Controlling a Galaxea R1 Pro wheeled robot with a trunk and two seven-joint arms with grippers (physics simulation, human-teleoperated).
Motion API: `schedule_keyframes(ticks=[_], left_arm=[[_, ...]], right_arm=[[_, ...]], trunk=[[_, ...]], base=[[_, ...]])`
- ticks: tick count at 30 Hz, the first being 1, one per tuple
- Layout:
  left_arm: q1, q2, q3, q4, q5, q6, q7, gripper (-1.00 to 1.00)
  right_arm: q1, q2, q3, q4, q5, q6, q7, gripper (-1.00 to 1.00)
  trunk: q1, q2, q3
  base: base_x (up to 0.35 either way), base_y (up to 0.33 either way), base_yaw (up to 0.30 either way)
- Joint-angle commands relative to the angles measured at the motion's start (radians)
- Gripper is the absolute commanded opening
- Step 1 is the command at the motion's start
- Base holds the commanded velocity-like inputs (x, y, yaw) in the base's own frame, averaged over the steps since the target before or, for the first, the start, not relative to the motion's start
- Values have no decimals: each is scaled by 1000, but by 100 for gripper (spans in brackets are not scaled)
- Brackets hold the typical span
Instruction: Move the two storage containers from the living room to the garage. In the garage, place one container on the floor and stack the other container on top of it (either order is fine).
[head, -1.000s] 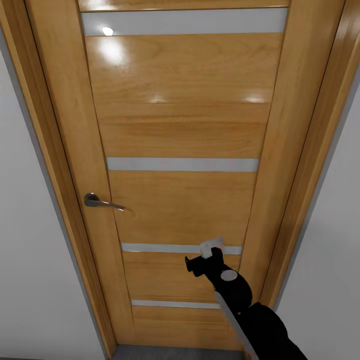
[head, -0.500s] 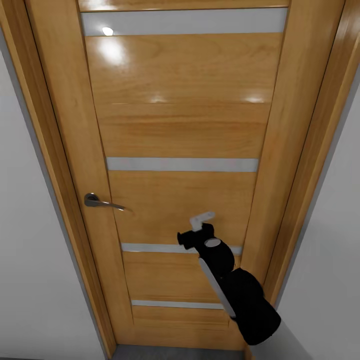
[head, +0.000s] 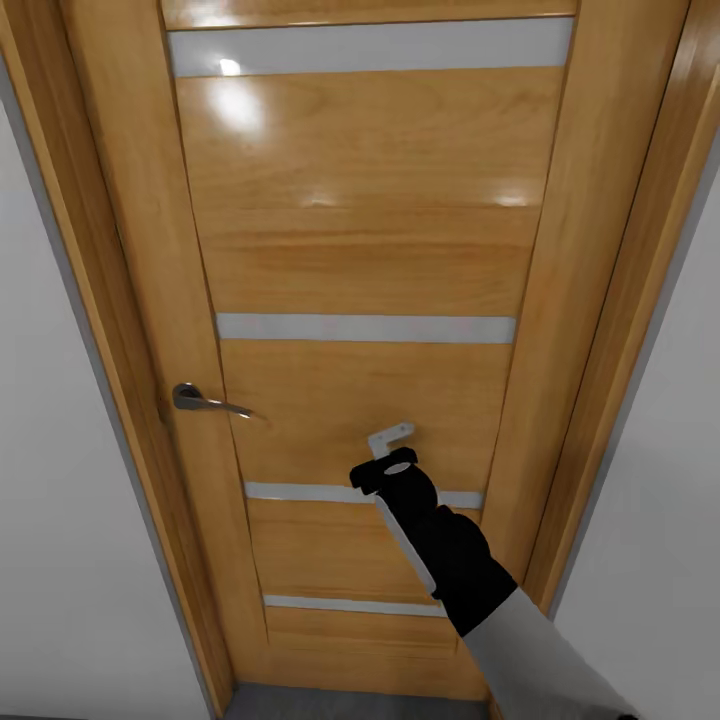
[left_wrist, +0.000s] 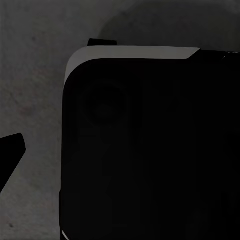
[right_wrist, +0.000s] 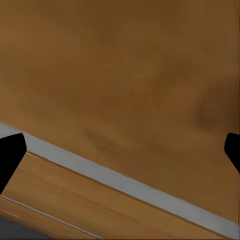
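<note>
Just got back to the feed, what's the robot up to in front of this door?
It faces a slightly open wooden door set in a white wall. The right arm is raised toward the door's lower half, the right gripper close to the panel, right of the metal lever handle and apart from it. The right wrist view shows its fingers spread wide, holding nothing. No container is in hand.

A slightly open glossy honey-coloured wooden door (head: 360, 250) with grey horizontal strips and a metal lever handle (head: 205, 401) stands between plain white walls (head: 60, 560).

Black right arm (head: 445, 545), grey upper segment, black-fingered end effector (head: 391, 439).
</note>
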Motion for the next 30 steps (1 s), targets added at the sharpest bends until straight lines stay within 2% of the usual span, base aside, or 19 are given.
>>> schedule_keyframes(ticks=[1,2,6,8,11,13,16,23,24,28,30], left_arm=[[0,0,1,0,7,-2,-1,100],[0,0,1,0,7,-2,-1,100],[0,0,1,0,7,-2,-1,100],[0,0,1,0,7,-2,-1,100],[0,0,1,0,7,-2,-1,100],[0,0,1,0,7,-2,-1,100],[0,0,1,0,7,-2,-1,100],[0,0,1,0,6,-2,-1,100],[0,0,1,0,6,-3,-1,100],[0,0,1,0,6,-4,-1,100],[0,0,1,0,6,-4,-1,100]], right_arm=[[-5,0,2,14,4,3,-21,100],[-6,0,2,19,10,3,-27,100],[-11,0,3,65,89,-15,-53,100],[-11,0,3,80,105,-22,-55,100],[-36,0,4,136,116,-35,-56,100],[-73,0,4,226,118,-82,-57,100],[-81,0,4,249,119,-101,-56,100],[-84,0,13,219,113,-96,-51,100],[-84,0,20,172,112,-90,-46,100],[-84,0,25,119,111,-70,-43,100],[-84,0,51,87,110,-51,-42,100]], trunk=[[0,0,-1],[0,0,-1],[0,0,-1],[0,0,-1],[0,0,-1],[0,0,-1],[0,0,-1],[0,0,-1],[0,0,-1],[0,0,-1],[0,0,-1]], base=[[0,0,0],[0,0,0],[0,0,0],[0,0,0],[0,0,0],[0,0,0],[0,0,0],[0,0,0],[0,0,0],[0,0,0],[0,0,0]])
